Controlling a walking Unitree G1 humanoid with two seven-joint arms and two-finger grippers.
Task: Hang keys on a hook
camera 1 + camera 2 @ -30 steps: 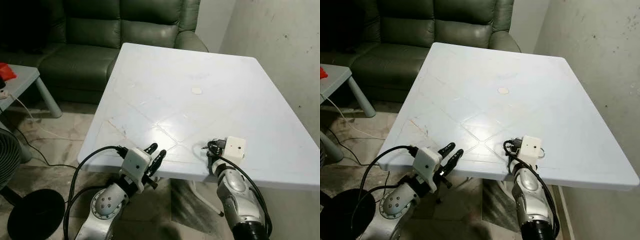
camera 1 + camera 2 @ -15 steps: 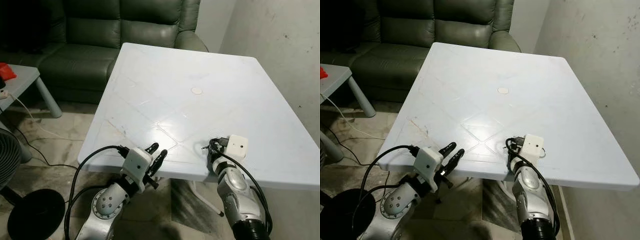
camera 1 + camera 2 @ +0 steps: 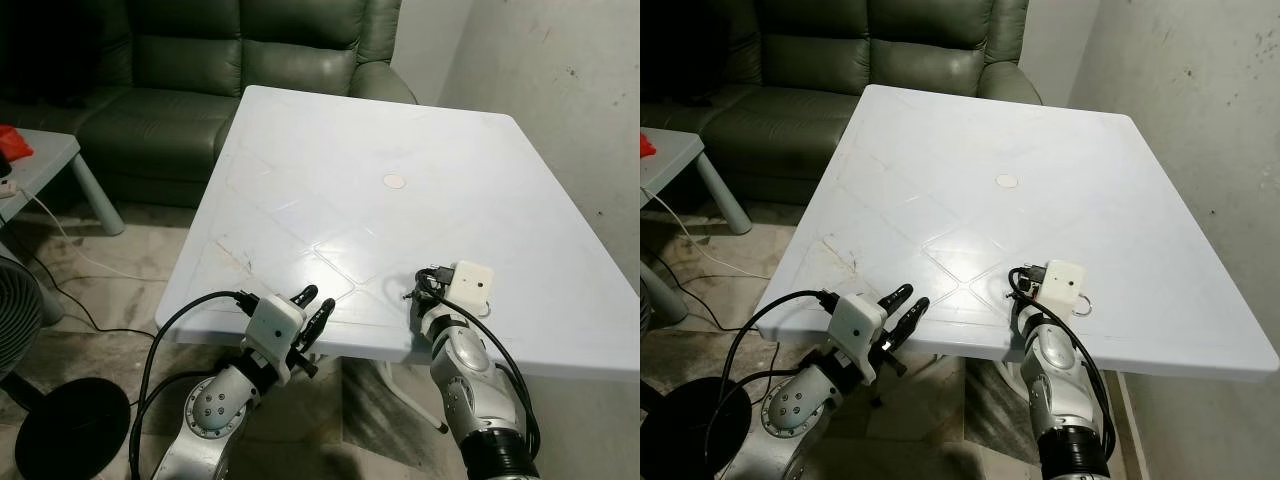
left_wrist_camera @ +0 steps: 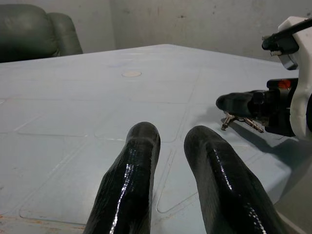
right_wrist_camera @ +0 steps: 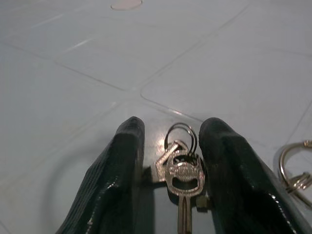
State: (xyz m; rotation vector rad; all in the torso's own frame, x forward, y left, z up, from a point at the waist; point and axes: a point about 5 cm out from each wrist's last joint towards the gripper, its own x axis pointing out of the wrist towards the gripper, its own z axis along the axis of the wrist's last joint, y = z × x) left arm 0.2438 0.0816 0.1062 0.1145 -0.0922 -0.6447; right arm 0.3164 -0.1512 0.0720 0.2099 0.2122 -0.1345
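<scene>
While the right gripper (image 5: 168, 161) rests low on the white table (image 3: 330, 170) near its front edge, at about five o'clock from the table's middle, the keys (image 5: 181, 168) lie on the tabletop between its two black fingers (image 5: 124, 161), which stand parted on either side and are not clamped on them. A second key ring (image 5: 295, 165) lies just beside the gripper, at three o'clock of the keys in the right wrist view. At seven o'clock, the left gripper (image 3: 312, 313) hovers at the table's front edge, its fingers slightly apart and holding nothing. A green sofa (image 3: 200, 60) stands beyond the table.
</scene>
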